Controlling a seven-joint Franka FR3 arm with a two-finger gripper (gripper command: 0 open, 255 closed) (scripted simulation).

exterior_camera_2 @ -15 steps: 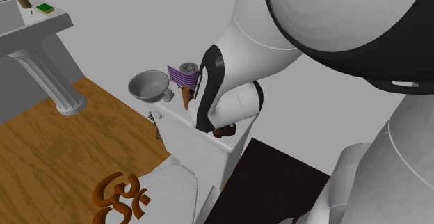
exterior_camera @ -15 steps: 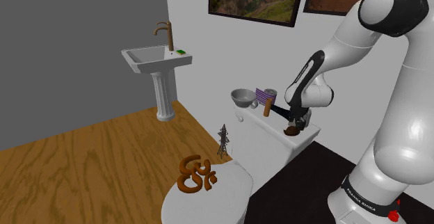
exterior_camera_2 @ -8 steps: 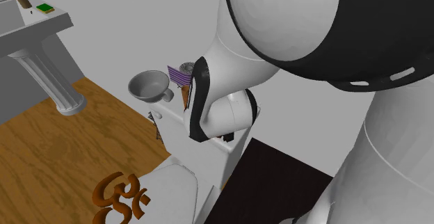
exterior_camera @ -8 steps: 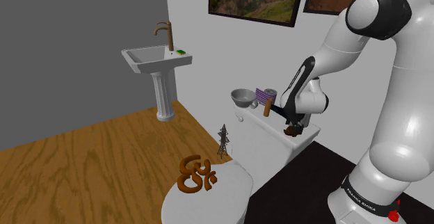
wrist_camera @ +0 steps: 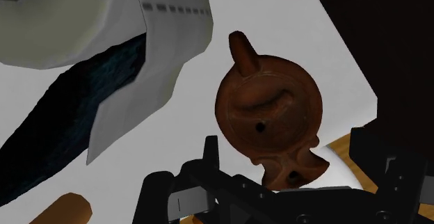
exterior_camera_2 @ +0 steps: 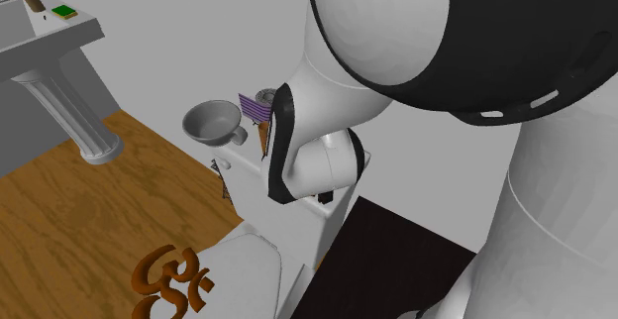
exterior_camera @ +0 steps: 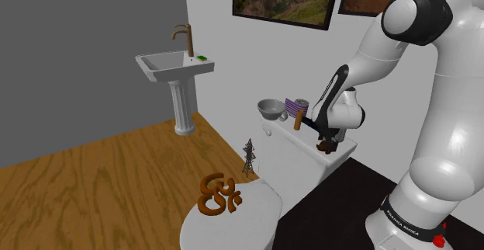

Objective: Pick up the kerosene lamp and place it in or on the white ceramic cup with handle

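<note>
Atop the white toilet tank lid [wrist_camera: 313, 49], toward the end nearer the stand: brown kerosene lamp [wrist_camera: 268, 111]. Bring the claw [wrist_camera: 288, 161], spread wide and holding nothing, squarely down around the round body, clear of the spout; close gently. Around: wood floor [exterior_camera: 101, 178], pedestal sink [exterior_camera: 174, 70], grey cup [exterior_camera: 269, 107] at the lid's far end.

Brown round spouted kerosene lamp [wrist_camera: 268, 115] flat on white tank top [wrist_camera: 174, 142], grey handled cup [exterior_camera: 269, 108] upright, well apart
</note>
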